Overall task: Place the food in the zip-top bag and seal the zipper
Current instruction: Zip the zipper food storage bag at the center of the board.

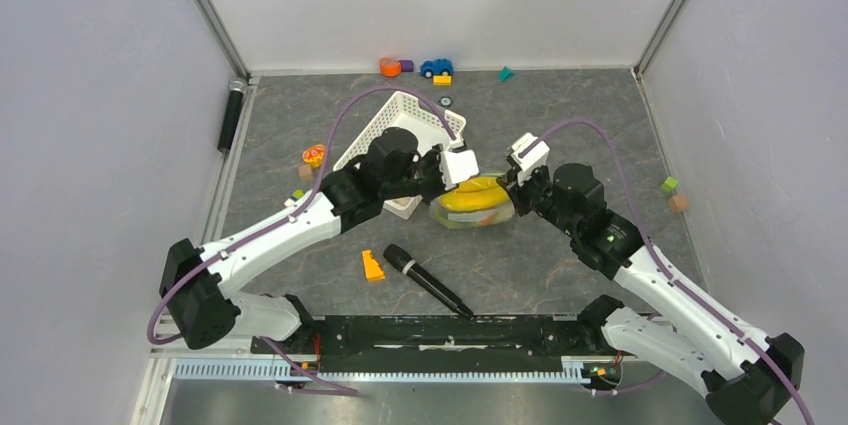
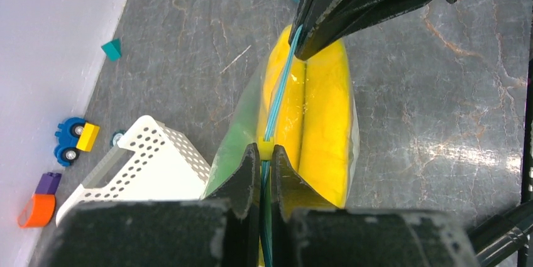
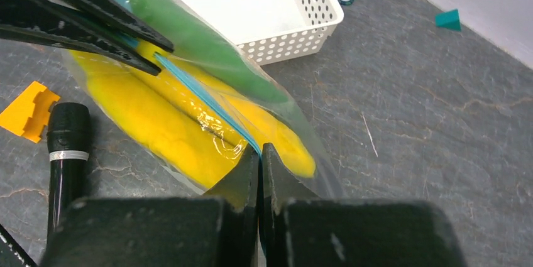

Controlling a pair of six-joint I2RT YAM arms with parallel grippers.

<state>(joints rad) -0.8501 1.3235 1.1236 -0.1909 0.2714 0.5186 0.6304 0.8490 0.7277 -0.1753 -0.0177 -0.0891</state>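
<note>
The clear zip-top bag (image 1: 474,207) lies on the grey table between my two grippers, with yellow bananas (image 2: 322,110) and a green food piece (image 2: 234,138) inside. Its light-blue zipper (image 2: 281,88) runs taut between the grippers. My left gripper (image 2: 265,152) is shut on the zipper strip just behind a small yellow slider (image 2: 266,148). My right gripper (image 3: 259,152) is shut on the other end of the zipper (image 3: 201,98). In the top view the left gripper (image 1: 447,187) holds the bag's left end and the right gripper (image 1: 511,189) its right end.
A white slotted basket (image 1: 400,133) stands just behind the bag, partly under the left arm. A black microphone (image 1: 428,280) and an orange block (image 1: 372,265) lie in front. A toy car (image 1: 436,67) and small blocks sit along the back wall, and two blocks (image 1: 672,191) at the right.
</note>
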